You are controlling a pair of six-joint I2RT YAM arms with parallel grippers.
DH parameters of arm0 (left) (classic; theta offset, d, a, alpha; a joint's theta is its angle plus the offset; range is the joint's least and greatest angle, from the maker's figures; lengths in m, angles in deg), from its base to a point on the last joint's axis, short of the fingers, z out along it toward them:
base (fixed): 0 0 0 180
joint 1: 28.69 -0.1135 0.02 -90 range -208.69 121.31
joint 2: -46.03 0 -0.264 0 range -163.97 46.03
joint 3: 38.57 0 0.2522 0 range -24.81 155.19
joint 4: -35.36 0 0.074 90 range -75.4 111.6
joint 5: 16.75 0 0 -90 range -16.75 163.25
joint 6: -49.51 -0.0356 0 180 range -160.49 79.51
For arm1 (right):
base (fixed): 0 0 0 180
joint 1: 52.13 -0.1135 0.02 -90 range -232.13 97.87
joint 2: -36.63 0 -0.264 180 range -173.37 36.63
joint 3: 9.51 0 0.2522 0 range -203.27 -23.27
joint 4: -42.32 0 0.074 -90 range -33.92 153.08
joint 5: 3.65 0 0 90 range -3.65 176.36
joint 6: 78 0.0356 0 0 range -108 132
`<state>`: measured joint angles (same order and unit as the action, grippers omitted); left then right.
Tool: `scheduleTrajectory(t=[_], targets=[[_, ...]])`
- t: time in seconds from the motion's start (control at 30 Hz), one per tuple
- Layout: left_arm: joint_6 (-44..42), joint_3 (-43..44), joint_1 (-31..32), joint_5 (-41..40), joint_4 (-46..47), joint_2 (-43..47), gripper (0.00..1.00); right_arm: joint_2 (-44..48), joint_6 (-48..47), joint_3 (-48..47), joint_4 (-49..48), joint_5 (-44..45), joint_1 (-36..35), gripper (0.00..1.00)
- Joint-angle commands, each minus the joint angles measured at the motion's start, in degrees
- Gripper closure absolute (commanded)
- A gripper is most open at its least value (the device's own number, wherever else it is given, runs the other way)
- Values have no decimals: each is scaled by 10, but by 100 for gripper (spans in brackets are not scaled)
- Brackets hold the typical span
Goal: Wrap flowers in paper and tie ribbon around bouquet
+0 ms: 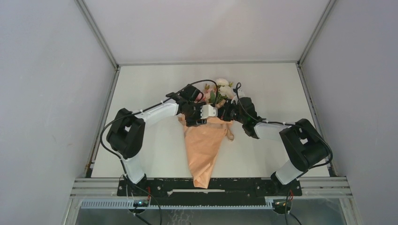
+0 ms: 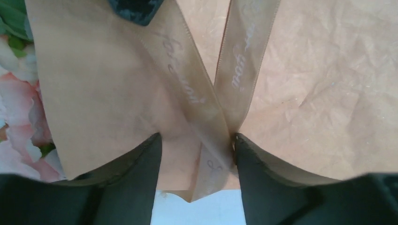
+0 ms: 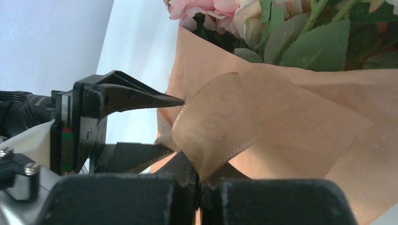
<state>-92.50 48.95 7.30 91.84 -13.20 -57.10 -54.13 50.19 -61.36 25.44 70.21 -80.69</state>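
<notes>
The bouquet [image 1: 203,147] lies on the table as an orange-tan paper [image 3: 305,117] cone, tip toward the arm bases. Its flowers [image 1: 221,88], pink and cream roses with green leaves [image 3: 225,9], show at the far, wide end. Both grippers meet at the cone's wide end. My left gripper [image 2: 195,143] stands open over the paper, and two strands of tan ribbon [image 2: 220,117] cross between its fingers [image 2: 263,173], brushing the right one. My right gripper [image 3: 199,180] is shut on a loop of the ribbon [image 3: 216,126]. The left gripper's open fingers [image 3: 141,96] show beside that loop.
A short ribbon tail [image 1: 230,134] hangs off the cone's right side. The white table [image 1: 155,154] is boxed in by grey walls on the left, right and back. A black rail [image 1: 211,186] runs along the near edge by the arm bases.
</notes>
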Motion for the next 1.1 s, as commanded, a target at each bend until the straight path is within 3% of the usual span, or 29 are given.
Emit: scheduleTrajectory(t=[0.0, 0.23, 0.27, 0.47, 0.6, 0.8, 0.93, 1.07], targets=[[-28, -8, 9, -34, 14, -5, 47, -7, 14, -20, -11, -16, 3, 100], [-32, -21, 11, -43, 4, 3, 97, -14, 6, -30, 20, -15, 4, 100], [-30, -23, 12, -46, 4, 6, 100, -16, 5, -35, 28, -15, 4, 100], [-8, -19, 19, -47, -6, 72, 100, -54, -18, -94, 106, -33, 5, 100], [32, 44, 20, -73, -69, 86, 100, -61, -47, -127, 165, -54, 17, 100], [70, 100, 26, -30, -135, 94, 100, -96, -112, -186, 256, -152, 17, 99], [99, 137, 26, -8, -150, 102, 100, -105, -183, -198, 344, -245, 11, 89], [105, 142, 26, 7, -153, 99, 100, -100, -237, -198, 415, -273, 5, 70]])
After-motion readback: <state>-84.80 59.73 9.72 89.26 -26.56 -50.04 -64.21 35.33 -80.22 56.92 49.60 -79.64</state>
